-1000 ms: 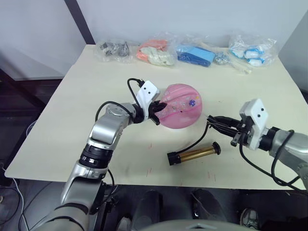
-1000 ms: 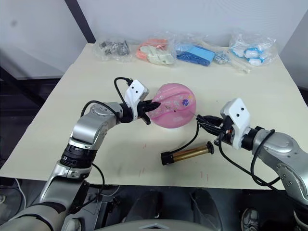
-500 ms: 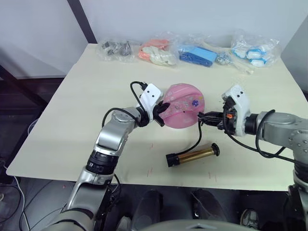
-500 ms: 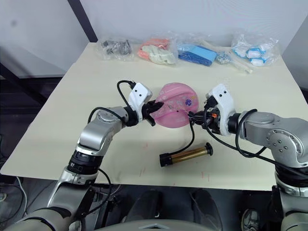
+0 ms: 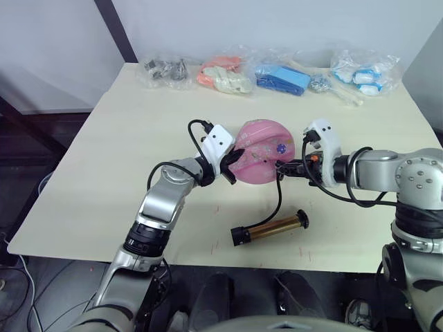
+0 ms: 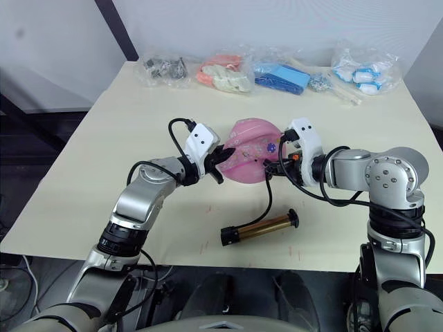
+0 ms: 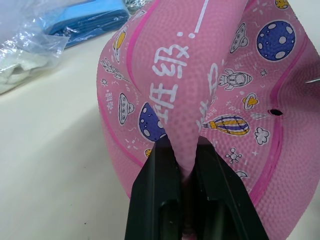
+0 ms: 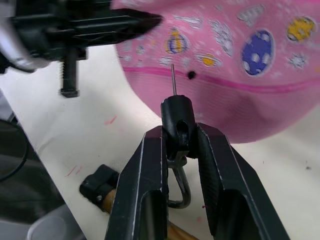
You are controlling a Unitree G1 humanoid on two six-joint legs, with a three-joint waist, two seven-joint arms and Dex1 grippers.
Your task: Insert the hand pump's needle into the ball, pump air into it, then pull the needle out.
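Right now your left gripper (image 7: 187, 165) is pinching a raised fold of the sagging ball (image 5: 263, 160); the fold is hiding the fingertips' inner faces. Just beyond it, your right gripper (image 8: 180, 150) is clamping the needle (image 8: 173, 79) by its black fitting, the pin's tip hovering just beside the ball's small dark valve hole (image 8: 190, 75), apparently not touching. Below the right gripper, the hand pump (image 5: 270, 227) is lying on the table (image 5: 111, 138), its hose looping up to the fitting.

You're looking at a lab-style test room: a bare cream table (image 5: 104, 138), plain white wall (image 5: 277, 21), and bagged props (image 5: 277, 75) lined along its far edge.
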